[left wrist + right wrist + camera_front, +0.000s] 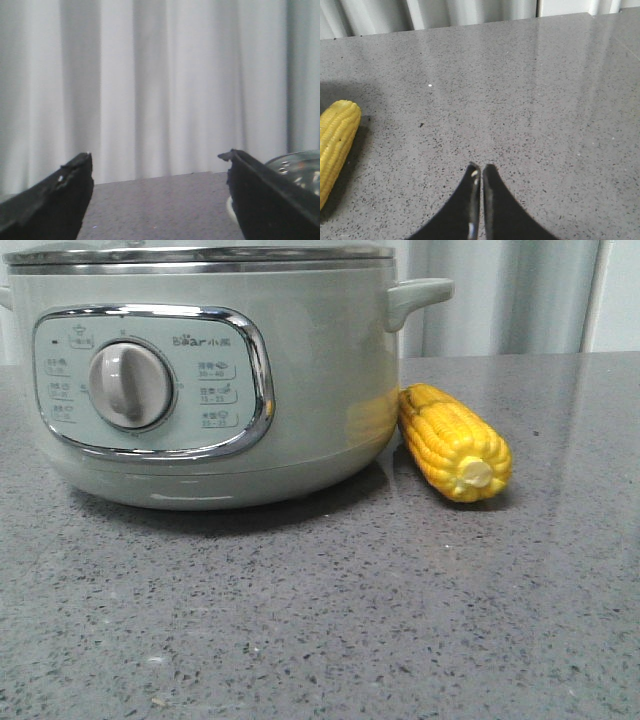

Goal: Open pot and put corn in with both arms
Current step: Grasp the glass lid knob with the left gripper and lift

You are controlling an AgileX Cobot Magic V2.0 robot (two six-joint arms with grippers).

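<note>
Nothing done: pot (200, 380) was seen lidded, corn (455, 440) lying on the counter (320, 620) against it. Left hand (159, 172) spread apart; right hand (480, 172) pressed together, empty.

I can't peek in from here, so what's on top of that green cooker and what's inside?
A lid with a steel rim sits closed on the pot, so whatever is inside is hidden. The corn lies outside on the grey table, against the pot's side.
</note>
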